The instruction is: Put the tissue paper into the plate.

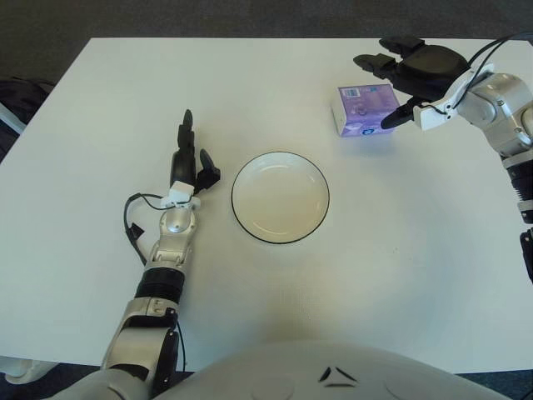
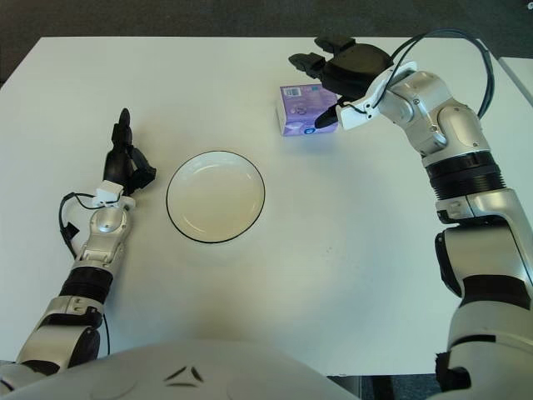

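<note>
Purple tissue paper [image 1: 365, 109] beside right hand [image 1: 405, 73]

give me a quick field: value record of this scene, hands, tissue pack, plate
right hand: fingers spread over the far right side of the tissue pack, not closed on it
left hand: beside the plate, on its left, fingers open, holding nothing
tissue pack: purple, on the table, far right of the plate
plate: white with dark rim, nothing in it, mid table
table: white
task state: pack not yet lifted or in the plate
</note>
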You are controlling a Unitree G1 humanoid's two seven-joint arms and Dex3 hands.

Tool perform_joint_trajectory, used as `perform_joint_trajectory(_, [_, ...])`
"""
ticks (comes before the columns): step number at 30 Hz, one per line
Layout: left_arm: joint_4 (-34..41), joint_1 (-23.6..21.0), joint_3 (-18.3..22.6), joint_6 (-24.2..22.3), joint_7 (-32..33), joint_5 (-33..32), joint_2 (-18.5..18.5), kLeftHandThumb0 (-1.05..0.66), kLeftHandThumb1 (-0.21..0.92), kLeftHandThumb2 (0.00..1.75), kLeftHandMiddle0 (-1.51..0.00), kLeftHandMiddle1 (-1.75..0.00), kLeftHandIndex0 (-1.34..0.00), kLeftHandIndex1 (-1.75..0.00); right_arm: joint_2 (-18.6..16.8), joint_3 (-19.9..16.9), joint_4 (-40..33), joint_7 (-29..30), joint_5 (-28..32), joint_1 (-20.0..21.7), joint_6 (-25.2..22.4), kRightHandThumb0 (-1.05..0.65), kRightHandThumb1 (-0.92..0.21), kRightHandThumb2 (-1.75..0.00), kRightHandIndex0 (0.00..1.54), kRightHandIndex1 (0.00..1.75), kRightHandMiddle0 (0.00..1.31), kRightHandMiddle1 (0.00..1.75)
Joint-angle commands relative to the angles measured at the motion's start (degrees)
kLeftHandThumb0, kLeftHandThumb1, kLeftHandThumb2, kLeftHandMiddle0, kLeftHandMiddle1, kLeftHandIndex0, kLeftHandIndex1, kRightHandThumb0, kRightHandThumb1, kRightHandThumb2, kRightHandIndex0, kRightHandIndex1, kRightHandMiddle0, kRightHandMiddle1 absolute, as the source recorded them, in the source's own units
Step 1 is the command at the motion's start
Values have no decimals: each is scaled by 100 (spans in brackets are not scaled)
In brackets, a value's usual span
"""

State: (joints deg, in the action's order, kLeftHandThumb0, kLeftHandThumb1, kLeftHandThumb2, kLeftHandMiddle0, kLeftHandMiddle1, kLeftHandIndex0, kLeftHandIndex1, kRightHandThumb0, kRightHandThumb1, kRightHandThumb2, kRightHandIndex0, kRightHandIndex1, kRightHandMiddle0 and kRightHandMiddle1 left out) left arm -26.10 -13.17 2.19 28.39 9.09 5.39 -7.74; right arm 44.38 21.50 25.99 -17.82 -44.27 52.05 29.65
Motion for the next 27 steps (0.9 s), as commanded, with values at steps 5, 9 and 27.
perform_joint_trajectory(5, [-708, 654, -195, -1, 37, 135, 324, -96, 92, 119, 0, 0, 0, 0, -115, 149, 469, 338, -187, 230, 358, -105, -92, -26, 0, 0, 0, 0])
perform_joint_trajectory(9, [-703, 658, -200, -8, 54, 154, 325, -96, 92, 119, 0, 0, 0, 0, -137, 163, 611, 423, -213, 273, 481, -105, -92, -28, 0, 0, 0, 0])
perform_joint_trajectory(27, [-713, 671, -179, -47, 57, 130, 352, -96, 92, 118, 0, 0, 0, 0, -291, 310, 1265, 953, -485, 435, 367, -105, -92, -33, 0, 0, 0, 0])
